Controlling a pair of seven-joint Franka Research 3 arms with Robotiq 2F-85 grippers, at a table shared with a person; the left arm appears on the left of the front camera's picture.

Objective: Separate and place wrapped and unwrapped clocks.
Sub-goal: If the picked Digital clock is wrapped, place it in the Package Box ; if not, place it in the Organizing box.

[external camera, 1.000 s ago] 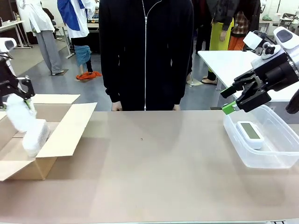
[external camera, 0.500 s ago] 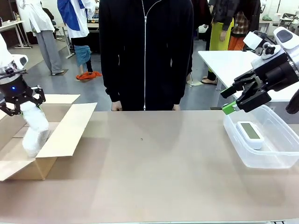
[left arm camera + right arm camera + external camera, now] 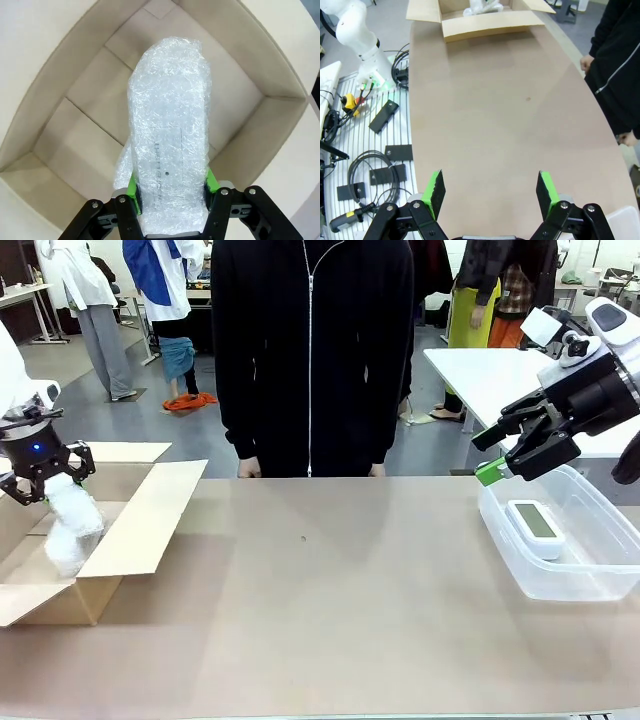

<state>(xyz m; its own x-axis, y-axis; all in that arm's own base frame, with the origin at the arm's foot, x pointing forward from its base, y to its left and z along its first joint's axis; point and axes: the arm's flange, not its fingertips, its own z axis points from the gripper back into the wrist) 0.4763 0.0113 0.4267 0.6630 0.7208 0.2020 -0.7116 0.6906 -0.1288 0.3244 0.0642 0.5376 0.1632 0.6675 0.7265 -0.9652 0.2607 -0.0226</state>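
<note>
Bundle (image 3: pixel 170 145) pinched in left gripper (image 3: pixel 170 200), hanging over open box (image 3: pixel 140 515). Right gripper (image 3: pixel 490 192) spread, above tub (image 3: pixel 590 585); bare clock (image 3: pixel 533 526) inside, apart.

White arms (image 3: pixel 610 325) with black grippers (image 3: pixel 491 192), bright green pads (image 3: pixel 434 192), silver screws, tiny blue light upper left.

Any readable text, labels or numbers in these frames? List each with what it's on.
No text here can be read with certainty.
Wrapped clock in the left gripper: a faint line of print shows through the bubble wrap, too blurred to read.
Bare clock in the plastic tub: grey display, no digits legible.
</note>
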